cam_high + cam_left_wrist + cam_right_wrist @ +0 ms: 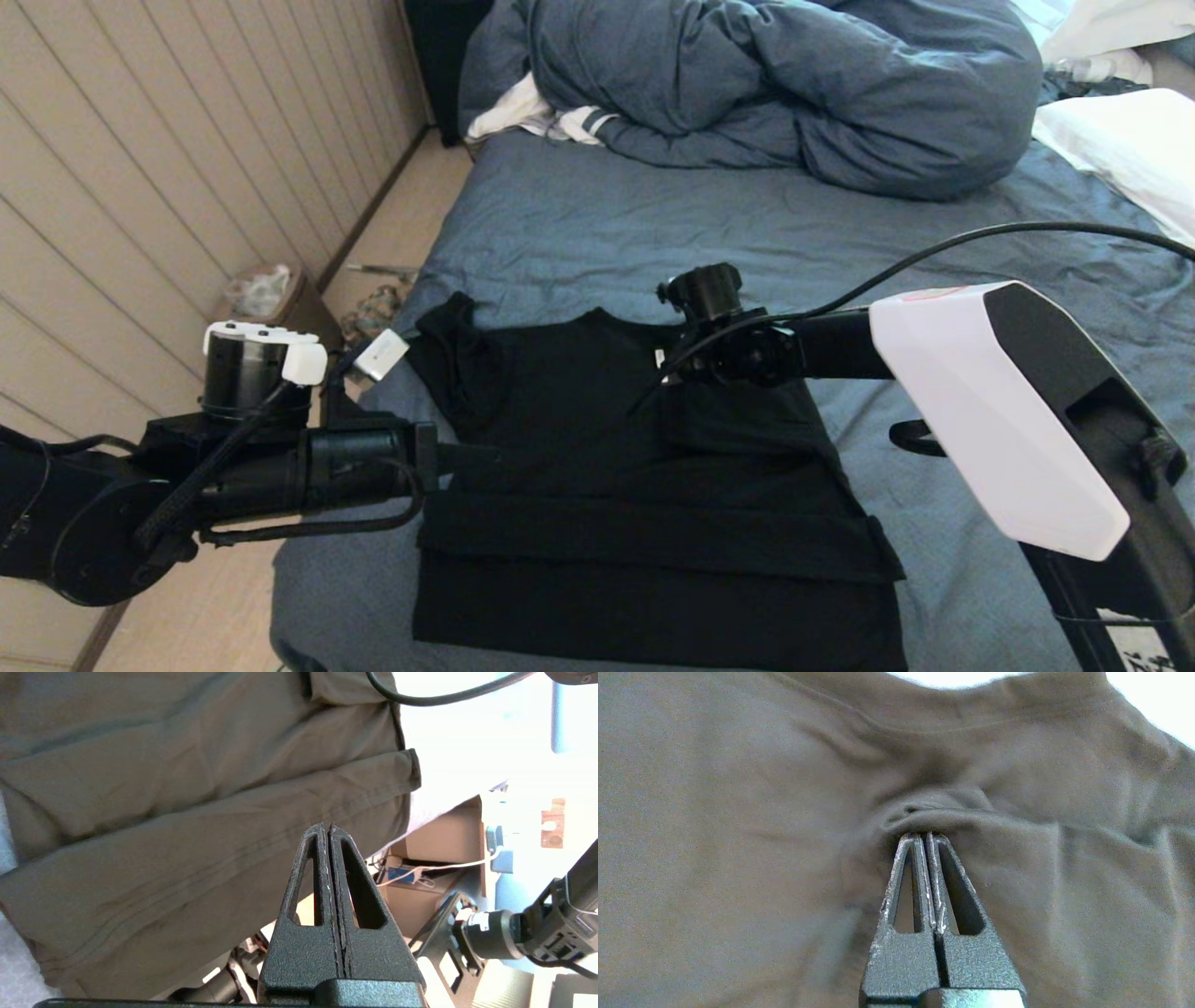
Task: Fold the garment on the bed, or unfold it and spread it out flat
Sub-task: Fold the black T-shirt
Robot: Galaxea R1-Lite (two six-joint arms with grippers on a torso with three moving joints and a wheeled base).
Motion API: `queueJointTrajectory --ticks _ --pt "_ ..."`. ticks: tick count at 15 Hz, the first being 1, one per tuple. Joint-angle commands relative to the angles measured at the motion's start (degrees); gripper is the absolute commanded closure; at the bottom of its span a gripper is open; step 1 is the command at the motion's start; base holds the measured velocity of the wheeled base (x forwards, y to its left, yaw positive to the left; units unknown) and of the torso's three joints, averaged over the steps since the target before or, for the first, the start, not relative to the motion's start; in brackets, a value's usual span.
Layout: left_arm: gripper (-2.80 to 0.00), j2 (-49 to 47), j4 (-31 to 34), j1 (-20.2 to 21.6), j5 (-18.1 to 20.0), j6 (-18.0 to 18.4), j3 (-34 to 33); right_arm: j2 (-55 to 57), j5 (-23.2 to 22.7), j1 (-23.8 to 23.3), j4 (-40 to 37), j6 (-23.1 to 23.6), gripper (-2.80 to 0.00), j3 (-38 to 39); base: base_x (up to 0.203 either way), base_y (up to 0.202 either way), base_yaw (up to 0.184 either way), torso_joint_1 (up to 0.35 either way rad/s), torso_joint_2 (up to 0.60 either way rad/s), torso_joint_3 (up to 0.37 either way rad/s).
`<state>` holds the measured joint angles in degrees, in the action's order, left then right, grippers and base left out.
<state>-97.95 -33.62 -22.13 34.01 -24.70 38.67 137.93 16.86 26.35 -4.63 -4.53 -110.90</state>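
The wide bed (579,224) with its wrinkled blue-grey sheet carries the thin, soft black T-shirt (644,504) at six o'clock. My right gripper (927,835) pinches a limp ridge (near the collar); my left gripper (329,826) hovers closed, empty, at nine o'clock.

In the head view, soft daylight is received from about 1 o'clock, where the white pillow (1125,149) is washed out. The bed (579,215) is evenly lit, while the garment (653,485) is rendered so dark that its folds are barely separated. A faint sheen is seen on the white arm cover (980,420). In the left wrist view, the area from 12 to 3 o'clock is blown out to white. In the right wrist view, a burnt-out strip is left at 12 to 1 o'clock, and a small shadow is cast under the fabric puckered at the right gripper (924,835).
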Motion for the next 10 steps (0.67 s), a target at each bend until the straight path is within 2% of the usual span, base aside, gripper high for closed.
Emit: queueJointTrajectory --ticks 1,5,10 --pt "0.0 -0.2 -0.2 -0.1 0.2 -0.2 -0.1 0.8 0.2 0.9 0.1 -0.1 0.0 -0.9 0.0 0.0 0.0 0.0 0.0 0.0" --pt "0.0 -0.3 -0.2 -0.4 0.2 -0.2 -0.1 -3.4 0.2 1.8 -0.1 -0.7 0.0 0.8 0.0 0.0 0.0 0.0 0.0 0.0" --pt "0.0 -0.2 -0.3 -0.4 -0.1 -0.1 0.1 -14.1 0.2 1.8 0.1 -0.8 0.0 10.6 0.0 0.0 0.0 0.0 0.0 0.0"
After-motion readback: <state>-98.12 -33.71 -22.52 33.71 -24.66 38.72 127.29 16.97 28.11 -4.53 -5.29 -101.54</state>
